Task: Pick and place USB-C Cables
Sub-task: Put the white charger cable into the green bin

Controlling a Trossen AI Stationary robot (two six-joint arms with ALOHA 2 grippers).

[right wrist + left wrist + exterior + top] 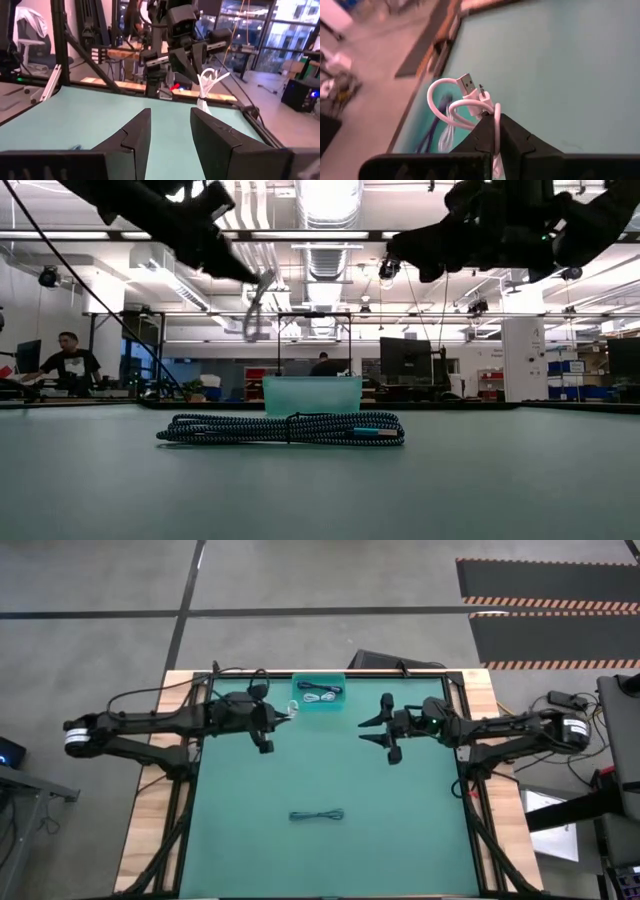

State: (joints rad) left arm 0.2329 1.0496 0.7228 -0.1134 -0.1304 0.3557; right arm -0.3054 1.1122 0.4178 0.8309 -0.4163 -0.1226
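Observation:
My left gripper (288,717) is shut on a small white USB-C cable bundle (462,97) and holds it in the air beside the near left corner of a teal bin (320,695) at the table's far edge. In the low view the white cable (255,308) dangles above the bin (312,393). More cables (319,693) lie inside the bin. A dark braided cable bundle (316,815) lies flat on the green mat near the table's middle front. My right gripper (368,732) hovers open to the right of the bin, with nothing between its fingers (135,132). My left gripper pinches the white bundle between its two fingers (512,132), at a strand just behind the plugs (487,107). The fingers come from the table's left, slanting a little downward. A plug and loops stick out past the fingertips. The rest hangs below, clear of the table.
The green mat (330,770) is framed by wooden edges and dark rails (465,740). Beyond the far edge the low view shows a room with desks, monitors and a seated person (68,362).

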